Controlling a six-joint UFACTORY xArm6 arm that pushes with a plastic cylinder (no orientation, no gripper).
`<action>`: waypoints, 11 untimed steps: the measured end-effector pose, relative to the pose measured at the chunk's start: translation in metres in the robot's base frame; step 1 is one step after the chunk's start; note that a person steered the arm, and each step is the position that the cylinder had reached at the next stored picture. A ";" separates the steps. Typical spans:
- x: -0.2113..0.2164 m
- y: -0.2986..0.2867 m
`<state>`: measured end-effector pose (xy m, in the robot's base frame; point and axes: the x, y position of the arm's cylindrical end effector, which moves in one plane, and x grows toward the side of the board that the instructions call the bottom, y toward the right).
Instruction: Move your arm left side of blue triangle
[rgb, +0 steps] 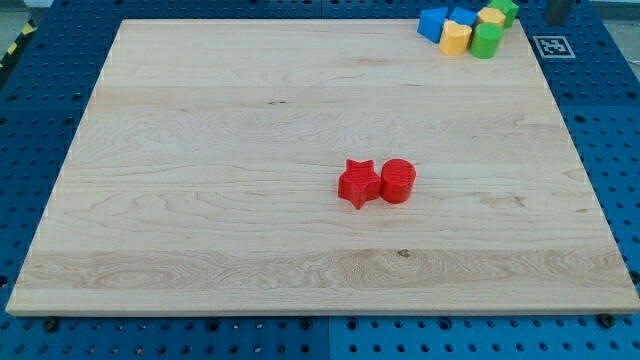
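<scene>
Two blue blocks lie in a tight cluster at the board's top right corner. The left one (432, 23) looks like the blue triangle. The other blue block (462, 15) sits just right of it, and its shape is unclear. A dark rod end, my tip (557, 18), shows at the view's top edge. It is off the board, to the right of the cluster and well right of the blue triangle.
Two yellow blocks (456, 38) (491, 17) and two green blocks (486, 41) (507, 10) are packed against the blue ones. A red star (357, 183) and a red cylinder (397, 181) touch each other near the middle of the wooden board (200, 200). A marker tag (551, 46) lies right of the board.
</scene>
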<state>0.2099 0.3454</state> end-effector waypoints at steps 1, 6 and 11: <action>0.096 -0.006; -0.007 -0.362; -0.018 -0.292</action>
